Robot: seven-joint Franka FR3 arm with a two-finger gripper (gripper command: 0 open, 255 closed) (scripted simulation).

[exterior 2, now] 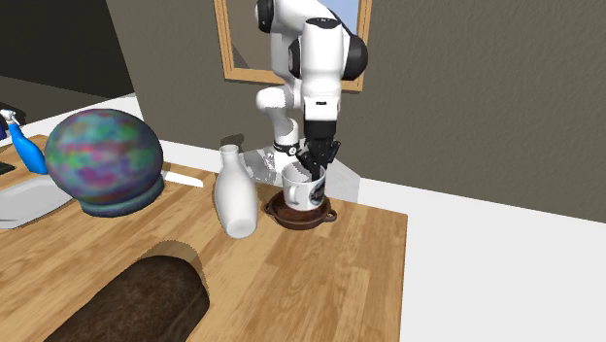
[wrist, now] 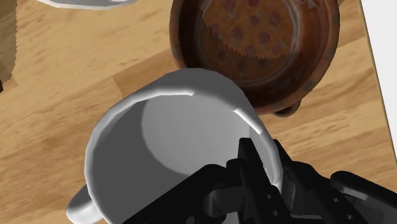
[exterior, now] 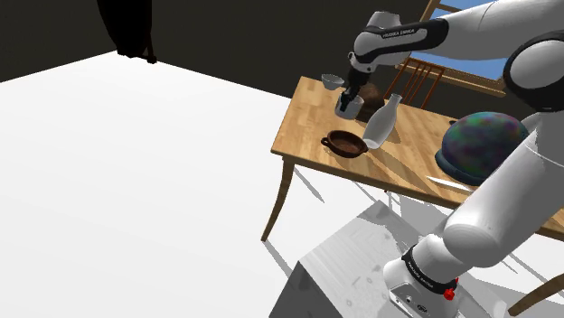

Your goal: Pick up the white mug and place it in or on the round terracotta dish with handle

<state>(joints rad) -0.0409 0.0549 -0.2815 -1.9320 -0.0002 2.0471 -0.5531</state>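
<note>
Shoulder: gripper (exterior: 348, 98) upper centre-right, clamped on the mug (exterior: 350, 108), which hangs clear of the table (exterior: 309, 126). Dish (exterior: 344, 142) is directly below it in frame, with the vase (exterior: 381, 122) just right of both. Tight lane, so a straight-down lower looks safest once over the dish.

Second exterior: mid-frame, mug (exterior 2: 306, 188) overlaps dish (exterior 2: 302, 216). Can't tell if they touch. Vase (exterior 2: 236, 194) is just left.

Wrist: fingers (wrist: 253, 168) pinch the mug (wrist: 172, 140) wall, one inside, one outside. The rim grip keeps it upright, mouth up. Dish (wrist: 254, 44) is upper right, partly hidden by the rim. Mug looks mostly beside it, not yet over it. My read: carry nearly done, not yet released.
</note>
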